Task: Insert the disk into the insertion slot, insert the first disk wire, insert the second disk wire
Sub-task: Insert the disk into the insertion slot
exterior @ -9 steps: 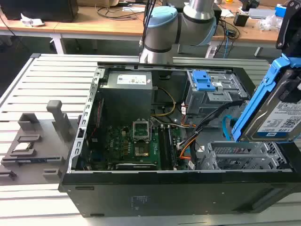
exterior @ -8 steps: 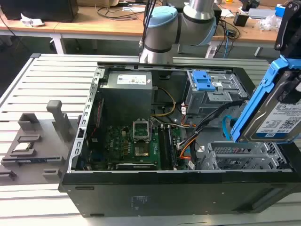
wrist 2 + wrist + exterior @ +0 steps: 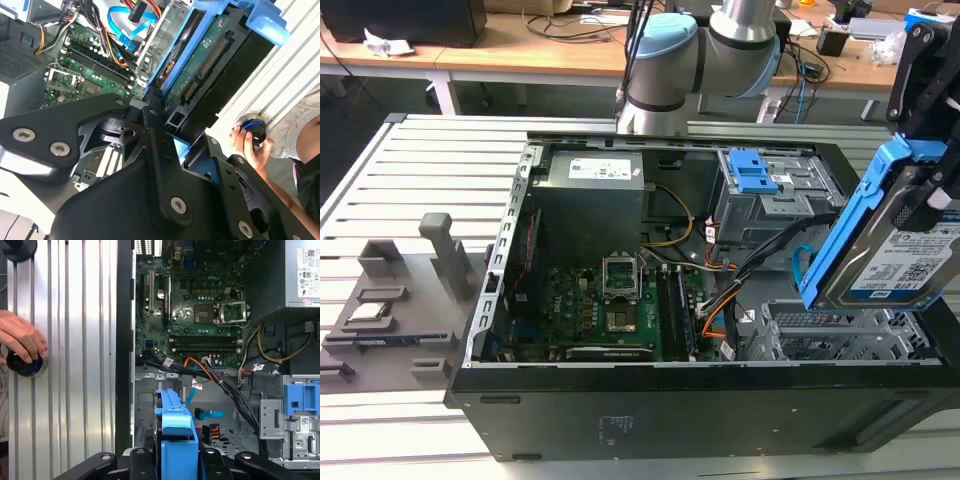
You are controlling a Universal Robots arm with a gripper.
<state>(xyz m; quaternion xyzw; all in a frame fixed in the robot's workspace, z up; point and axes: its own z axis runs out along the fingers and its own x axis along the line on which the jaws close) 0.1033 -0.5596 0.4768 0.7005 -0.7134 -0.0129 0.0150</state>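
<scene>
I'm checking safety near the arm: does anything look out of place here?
A person's hand rests on a round black-and-blue knob on the slatted table beside the open case, close to the gripper holding the disk. Nothing looks damaged.

White barcode label (image 3: 912,268) on the disk (image 3: 865,250), white sticker (image 3: 603,169) on power supply (image 3: 590,215), print illegible

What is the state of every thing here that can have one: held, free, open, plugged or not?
Gripper: shut on the disk.
Disk: held above the computer case, outside the drive cage.
Drive cage: empty.
Red-orange wires: plug free.
Light blue cable: plug free.
Computer case: open.
Hand: resting on a round knob.
</scene>
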